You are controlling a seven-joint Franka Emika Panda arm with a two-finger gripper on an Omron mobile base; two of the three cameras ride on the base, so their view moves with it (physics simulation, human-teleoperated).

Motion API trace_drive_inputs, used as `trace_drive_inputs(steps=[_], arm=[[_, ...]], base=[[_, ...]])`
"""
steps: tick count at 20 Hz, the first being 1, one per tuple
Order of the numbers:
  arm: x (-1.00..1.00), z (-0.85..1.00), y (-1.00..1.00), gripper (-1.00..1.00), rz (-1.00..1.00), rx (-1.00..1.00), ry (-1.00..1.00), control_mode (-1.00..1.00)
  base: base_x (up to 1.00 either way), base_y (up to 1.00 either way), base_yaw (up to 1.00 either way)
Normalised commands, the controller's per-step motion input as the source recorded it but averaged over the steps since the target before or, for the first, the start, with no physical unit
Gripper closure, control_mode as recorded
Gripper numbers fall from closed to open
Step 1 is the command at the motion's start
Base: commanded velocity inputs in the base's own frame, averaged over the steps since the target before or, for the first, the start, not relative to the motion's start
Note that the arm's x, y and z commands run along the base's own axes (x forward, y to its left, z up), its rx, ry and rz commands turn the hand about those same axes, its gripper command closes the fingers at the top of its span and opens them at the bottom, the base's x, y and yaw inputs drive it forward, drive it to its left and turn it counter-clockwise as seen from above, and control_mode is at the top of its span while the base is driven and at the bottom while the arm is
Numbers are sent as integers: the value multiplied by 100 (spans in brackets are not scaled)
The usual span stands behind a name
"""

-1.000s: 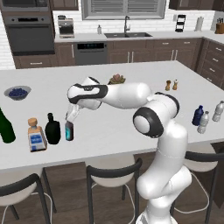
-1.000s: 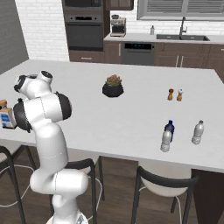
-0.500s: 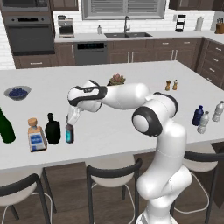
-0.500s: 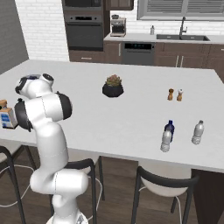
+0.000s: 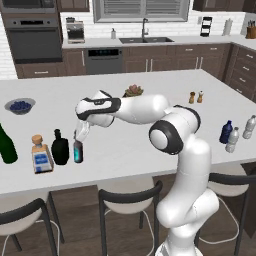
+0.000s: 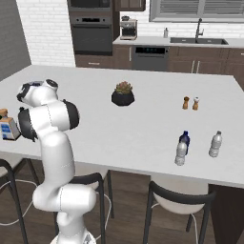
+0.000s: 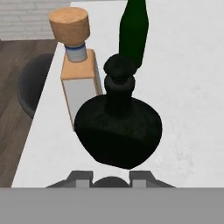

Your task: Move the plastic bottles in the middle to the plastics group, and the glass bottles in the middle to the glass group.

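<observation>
**Operator:** Two things first: what is the gripper [image 7: 111, 179] doing, and where is my bottle?

**Spotter:** Your jaws look clamped on the top of the slim dark brown glass bottle [image 5: 77, 152], whose dark cap sits between them in the hand view. It stands upright on the white kitchen counter [image 5: 150, 150], right beside the glass group.

**Operator:** What lies beyond it?

**Spotter:** At twelve o'clock in your hand view, closest, is the squat round black glass bottle [image 7: 118, 131]. At eleven o'clock behind it is the square clear bottle with the blue label and cork stopper [image 7: 81, 83]. Farthest, at about one o'clock, is the tall dark green bottle [image 7: 133, 30].

**Operator:** How will it handle?

**Spotter:** I'd expect it to be rigid, smooth and breakable, and tippy on its narrow base. Hold it at the neck, keep it vertical, and open only once it is settled.
</observation>
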Motion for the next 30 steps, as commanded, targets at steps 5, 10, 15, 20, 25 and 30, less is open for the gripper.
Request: trace_drive_inputs(steps=[5, 10, 15, 20, 25, 30], arm=[[8, -1, 18, 100, 0, 0, 0, -100], [0, -22, 4, 100, 0, -1, -5, -100], [0, -16, 0, 100, 0, 0, -3, -100], [0, 0, 0, -100, 0, 0, 0, -100], [-1, 4, -1, -100, 0, 0, 0, -100], [-22, 43, -14, -100, 0, 0, 0, -100]], base=[[0, 0, 0], [0, 0, 0], [0, 0, 0], [0, 0, 0], [0, 0, 0], [0, 0, 0]])
